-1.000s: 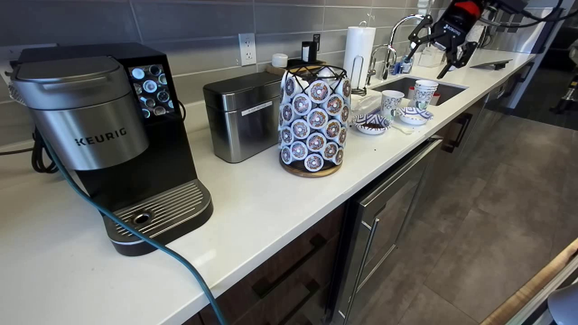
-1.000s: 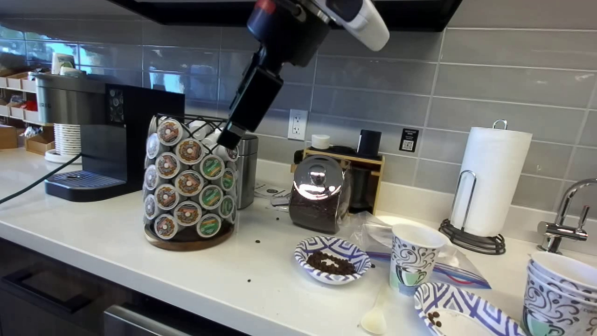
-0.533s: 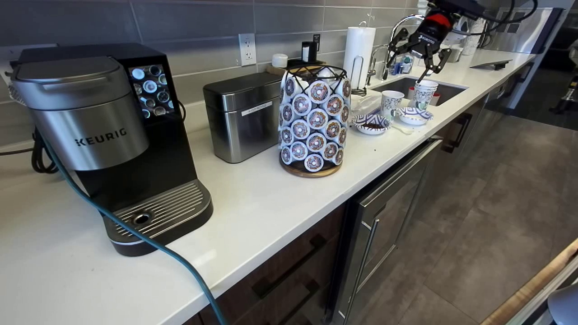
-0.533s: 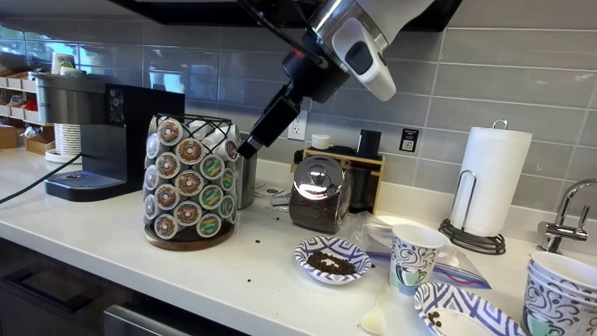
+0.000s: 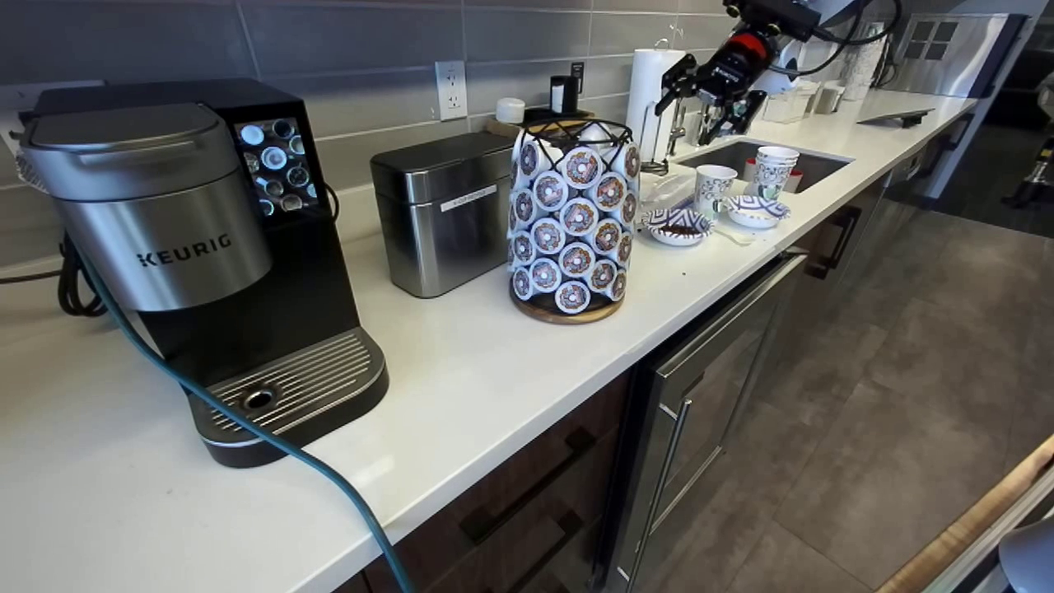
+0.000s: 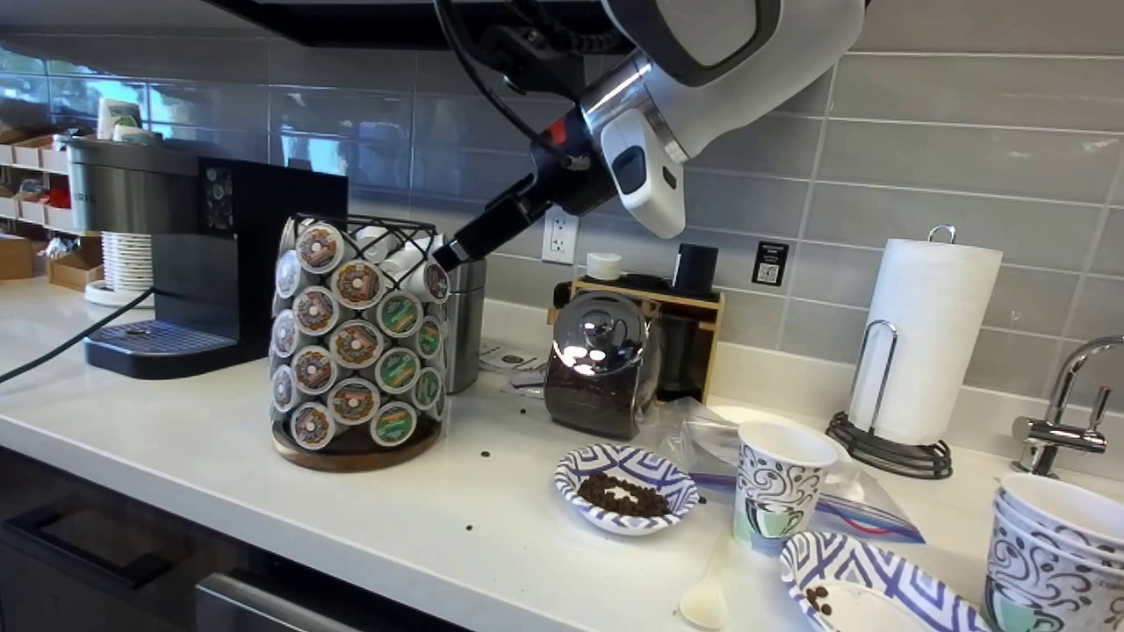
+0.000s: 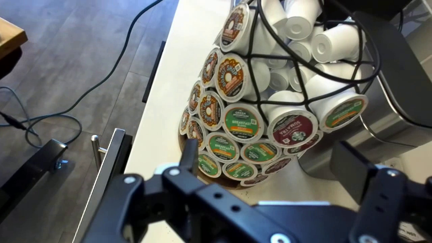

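A wire carousel full of coffee pods stands on a round wooden base [image 5: 574,313], which also shows in an exterior view [image 6: 356,461]. My gripper [image 7: 270,160] is open and empty, its fingers wide apart. It is beside the carousel's upper part and tilted toward it in an exterior view [image 6: 448,256]; in the other exterior view it hangs behind the carousel [image 5: 687,123]. In the wrist view a maroon Sumatra pod [image 7: 293,131] and a green Breakfast Blend pod [image 7: 243,123] face the gap between the fingers. Loose white pods [image 7: 300,28] lie inside the wire top. I see no contact.
A Keurig coffee maker [image 5: 181,214] and a steel canister [image 5: 449,222] stand near the carousel. A coffee-bean jar [image 6: 593,386], a paper bowl of beans [image 6: 584,513], a paper cup [image 6: 777,491], a spoon [image 6: 702,604] and a paper towel roll [image 6: 931,342] stand along the counter.
My gripper has come nearer the carousel and tilted toward it, dipping and then rising slightly beside it. More of the arm has come into view. The counter objects have not moved.
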Tool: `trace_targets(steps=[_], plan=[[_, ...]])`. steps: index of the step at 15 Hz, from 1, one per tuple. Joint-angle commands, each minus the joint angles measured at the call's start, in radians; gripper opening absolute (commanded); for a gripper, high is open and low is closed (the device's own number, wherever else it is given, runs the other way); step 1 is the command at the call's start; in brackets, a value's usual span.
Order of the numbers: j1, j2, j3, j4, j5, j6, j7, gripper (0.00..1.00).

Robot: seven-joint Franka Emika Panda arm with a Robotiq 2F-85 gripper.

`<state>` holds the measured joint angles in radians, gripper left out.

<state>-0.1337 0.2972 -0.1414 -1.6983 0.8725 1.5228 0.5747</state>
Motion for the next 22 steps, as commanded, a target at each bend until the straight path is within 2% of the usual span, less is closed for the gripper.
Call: trace_targets(steps=[1, 4, 11, 15, 22], plan=[[0.002, 0.011, 0.002, 0.01, 0.005, -0.003, 0.003, 1.0], [0.002, 0.022, 0.004, 0.021, 0.008, -0.004, 0.005, 1.0], [-0.012, 0.116, 0.02, 0.056, 0.182, -0.08, 0.08, 1.0], [0.003, 0.158, 0.011, 0.087, 0.182, -0.065, 0.204, 1.0], [0.018, 0.246, 0.034, 0.214, 0.159, -0.089, 0.389, 1.0]])
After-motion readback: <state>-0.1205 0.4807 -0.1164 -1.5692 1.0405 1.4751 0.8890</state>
